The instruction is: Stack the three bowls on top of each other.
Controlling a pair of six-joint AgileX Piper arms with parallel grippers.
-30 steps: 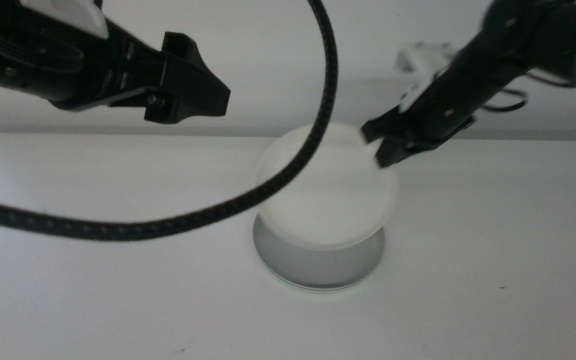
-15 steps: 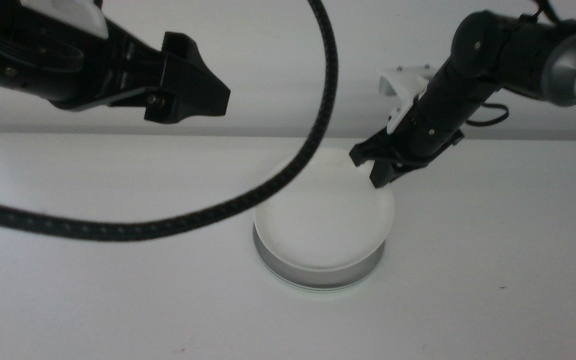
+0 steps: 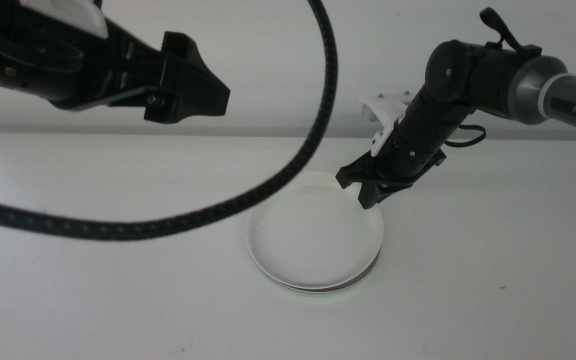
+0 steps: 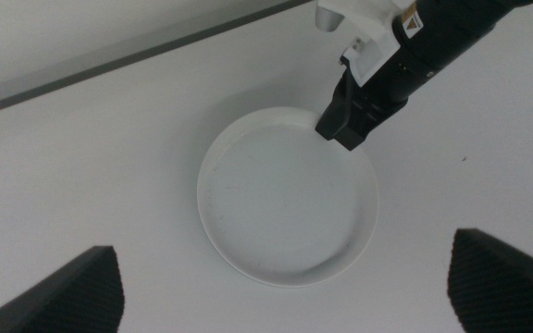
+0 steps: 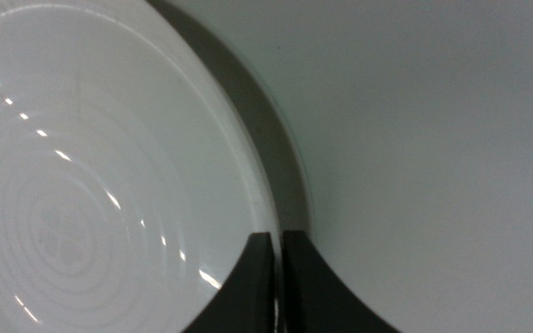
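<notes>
The white bowl (image 3: 313, 235) lies slightly tilted on top of the other bowls at the table's middle. Under its near rim only a thin pale green edge (image 3: 305, 290) and a sliver of the grey bowl show. My right gripper (image 3: 368, 190) is at the white bowl's far right rim, shut on it. In the right wrist view the rim of the white bowl (image 5: 91, 185) runs down into the right gripper (image 5: 278, 268). My left gripper (image 3: 193, 90) hangs open high at the left, away from the stack. From the left wrist view, the white bowl (image 4: 285, 199) and the right gripper (image 4: 345, 125) show below.
A black braided cable (image 3: 313, 130) arcs from the left arm across the picture in front of the stack. The white table (image 3: 498, 280) stretches bare around the bowls, with a wall edge (image 3: 268, 132) behind.
The white bowl, held tilted above the grey one a second ago, has come down almost flat onto the stack. The right gripper moved down and left with it. The left arm stayed still.
</notes>
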